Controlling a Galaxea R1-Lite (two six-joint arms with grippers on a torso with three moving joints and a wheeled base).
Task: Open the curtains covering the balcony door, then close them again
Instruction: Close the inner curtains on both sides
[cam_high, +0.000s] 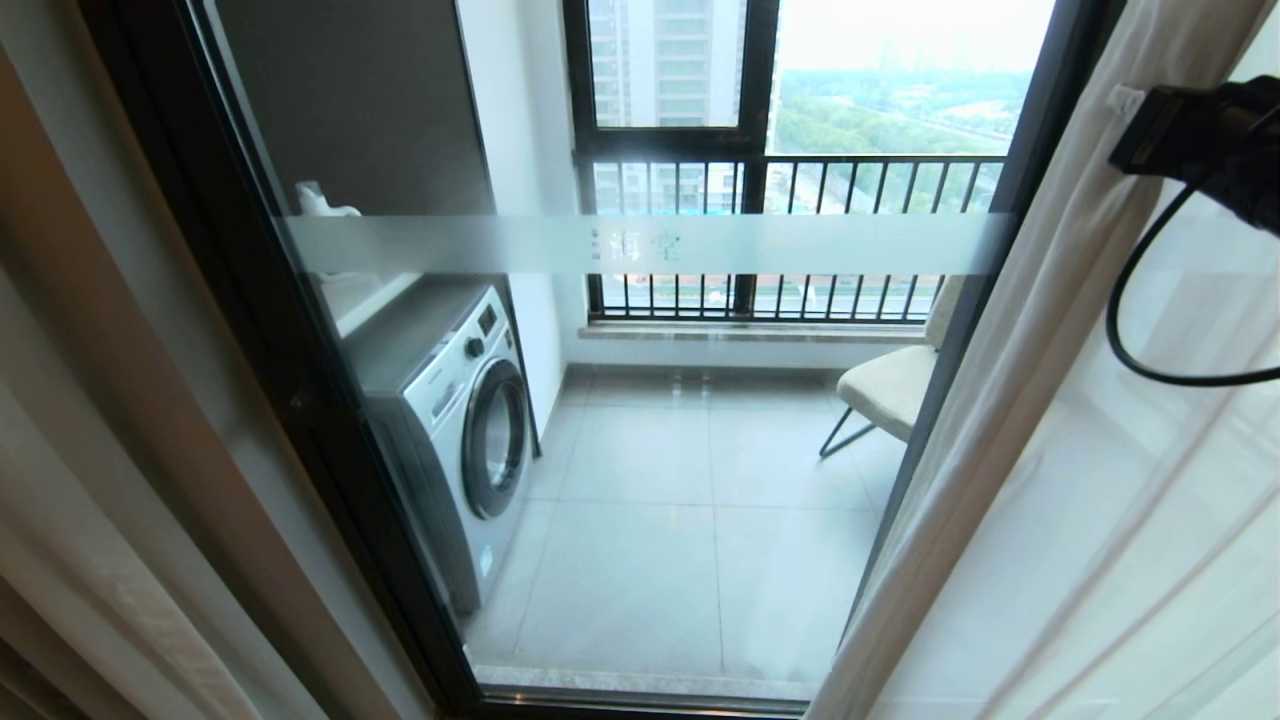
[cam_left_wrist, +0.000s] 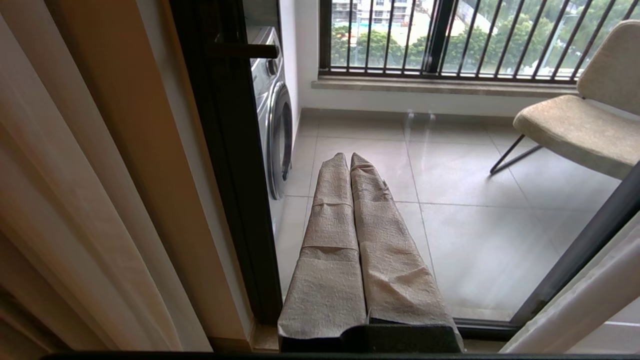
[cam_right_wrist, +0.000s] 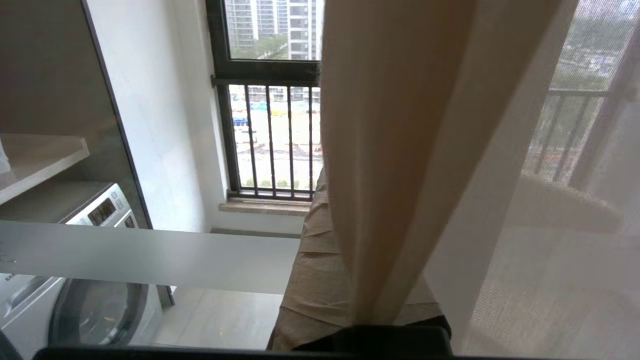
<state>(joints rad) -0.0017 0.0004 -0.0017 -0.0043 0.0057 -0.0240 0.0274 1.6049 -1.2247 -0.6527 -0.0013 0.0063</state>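
Right gripper (cam_right_wrist: 345, 280) clamped on curtain edge (cam_right_wrist: 390, 150), balcony door (cam_high: 640, 245) glass just beyond. Probably closing step; next, dragging it across.

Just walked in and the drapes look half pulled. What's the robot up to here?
The robot is working the curtains at the balcony door. Its right gripper is shut on the edge of the right curtain, with the sheer layer beside it. The left curtain hangs drawn to the side, so the glass is uncovered and the washing machine and chair on the balcony show. The left gripper is shut, holding nothing.
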